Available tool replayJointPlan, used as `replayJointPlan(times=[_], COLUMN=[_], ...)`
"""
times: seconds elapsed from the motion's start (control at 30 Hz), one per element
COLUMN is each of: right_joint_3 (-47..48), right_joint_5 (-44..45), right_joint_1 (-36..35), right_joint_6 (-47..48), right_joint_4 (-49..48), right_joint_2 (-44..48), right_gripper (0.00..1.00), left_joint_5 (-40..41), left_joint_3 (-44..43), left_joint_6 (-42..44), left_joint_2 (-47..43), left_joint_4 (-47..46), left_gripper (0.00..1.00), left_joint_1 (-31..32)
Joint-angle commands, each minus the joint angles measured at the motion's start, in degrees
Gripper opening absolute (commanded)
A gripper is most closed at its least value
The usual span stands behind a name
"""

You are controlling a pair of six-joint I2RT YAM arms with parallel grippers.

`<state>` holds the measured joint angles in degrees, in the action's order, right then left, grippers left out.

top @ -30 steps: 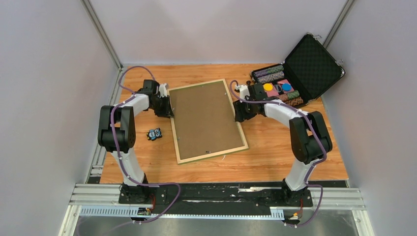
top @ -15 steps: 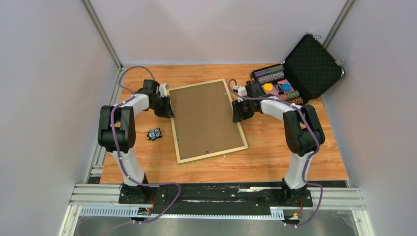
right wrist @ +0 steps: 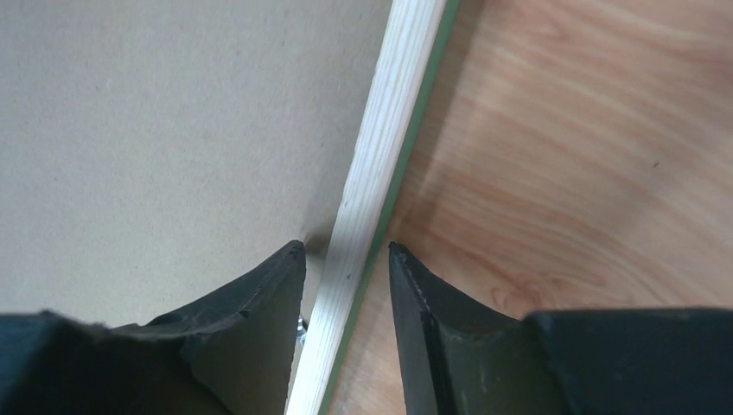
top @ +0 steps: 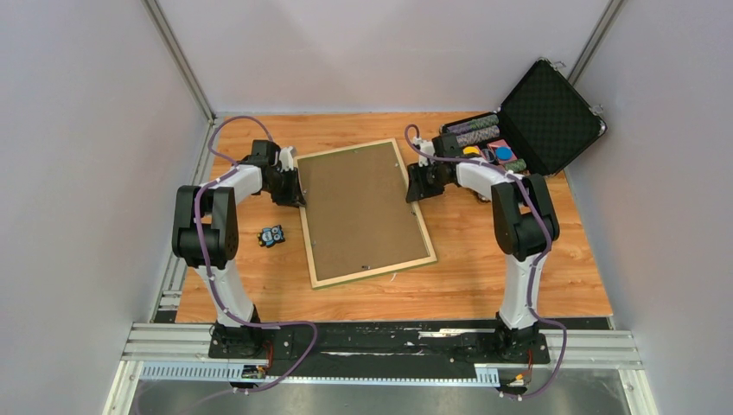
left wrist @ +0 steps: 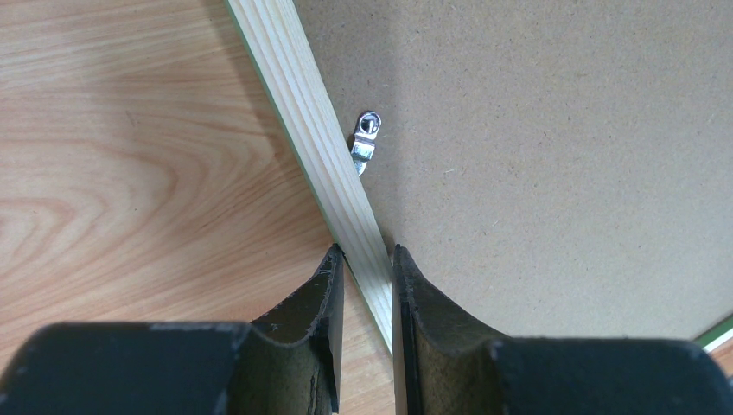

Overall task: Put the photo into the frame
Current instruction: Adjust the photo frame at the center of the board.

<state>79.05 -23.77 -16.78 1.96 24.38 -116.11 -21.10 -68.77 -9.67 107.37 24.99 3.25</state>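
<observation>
Two grippers on the frame (top: 373, 271), one per long rail. It lies back-up (pale wood showing, green only as a thin edge line) in the middle of the table (top: 484, 259), skewed, between the arms. Brown backing board (top: 363, 207) sits in the recess, with a metal turn clip (left wrist: 366, 138) just beside the L rail. Photo not visible anywhere. Prob. under the board, face down, but can't confirm.

L gripper (left wrist: 366, 252): fingers pressed onto the L rail, one on the table side, one on the board side, no gap seen, so pinching the frame. Reads as an anchor so the frame doesn't slide while the other side is worked.

R gripper (right wrist: 346, 251): jaws astride the R rail, spread a bit wider than it, slim gap on the board side, not clamping. Rail runs between the tips; inner tip over the board edge, outer tip over bare table.

Judgement: insertion looks near done. Remaining = secure board w/ clips, maybe flip. Open chip case (top: 519, 130) sits near the R arm; watch the elbow.
</observation>
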Motion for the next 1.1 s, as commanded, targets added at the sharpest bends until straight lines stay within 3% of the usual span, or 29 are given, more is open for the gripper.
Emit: replayJointPlan(times=[0.0,0.1,0.37,0.53,0.7,0.77,1.07], right_joint_3=[4.9,6.5,8.5,9.2,9.9,10.5,13.3], right_joint_5=[-0.1,0.9,4.2,5.8,5.5,4.5,-1.2], right_joint_1=[0.5,0.6,0.6,0.7,0.8,0.8,2.0], right_joint_6=[-1.4,-1.5,1.0,5.1,10.6,13.6,27.3], right_joint_4=[0.5,1.1,1.8,1.8,1.7,2.0,5.9], right_joint_2=[-2.8,-4.1,-5.8,-6.0,-6.0,-6.3,-8.3], right_gripper=[0.43,0.38,0.11,0.02,0.00,0.00,0.00], left_joint_5=[-0.8,-0.3,-0.3,-1.5,-1.7,-1.6,0.3], left_joint_3=[-1.6,-1.4,-1.4,-1.3,-0.9,-1.4,-4.3], left_joint_6=[3.7,3.8,4.1,4.7,5.7,6.2,9.0], left_joint_2=[0.5,0.1,-0.9,-2.0,-4.8,-5.6,-8.0], left_joint_4=[1.1,1.1,0.9,0.5,-0.5,-0.2,1.9], left_gripper=[0.06,0.10,0.34,0.55,0.85,0.91,0.98], left_joint_1=[-0.3,-0.2,-0.2,-0.2,-0.2,-0.2,-0.2])
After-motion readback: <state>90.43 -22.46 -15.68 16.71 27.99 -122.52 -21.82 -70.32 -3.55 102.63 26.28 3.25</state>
